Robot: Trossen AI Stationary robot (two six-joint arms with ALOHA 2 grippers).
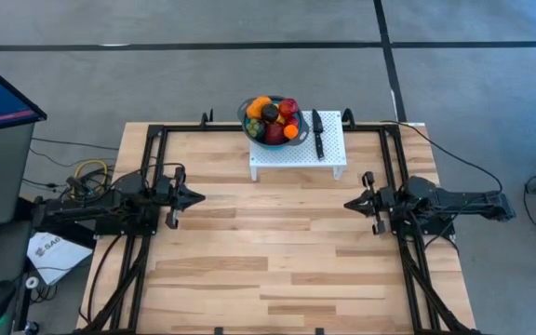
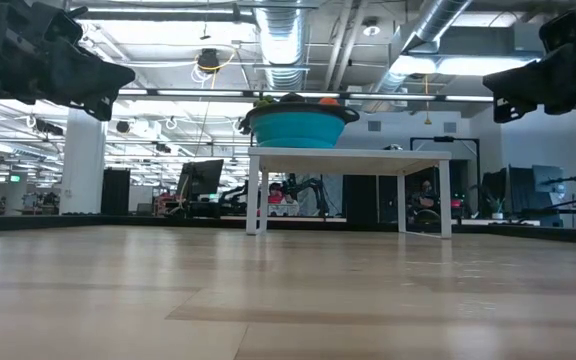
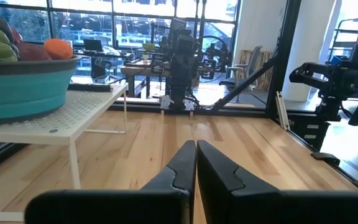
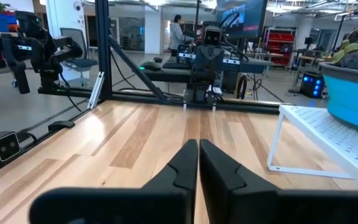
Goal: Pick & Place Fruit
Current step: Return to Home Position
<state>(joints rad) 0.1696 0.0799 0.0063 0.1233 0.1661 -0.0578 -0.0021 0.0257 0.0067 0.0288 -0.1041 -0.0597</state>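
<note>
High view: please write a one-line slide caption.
Fruit in the bowl on the shelf, knife beside it; left gripper and right gripper shut, apart over the table.

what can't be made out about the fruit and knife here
- Count of fruit: high view, lower ones buried in the blue bowl.
- Knife: low view, hidden above the shelf top.
- Blue bowl: right wrist view, cut by the edge.
- Left gripper, right gripper: parked shut.

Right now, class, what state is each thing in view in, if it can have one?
fruit, heaped in the blue bowl
blue bowl, full, upright on the white shelf
knife, lying flat on the white shelf, beside the blue bowl, not touching it
left tool, shut, empty, above the table
right tool, shut, empty, above the table
</note>
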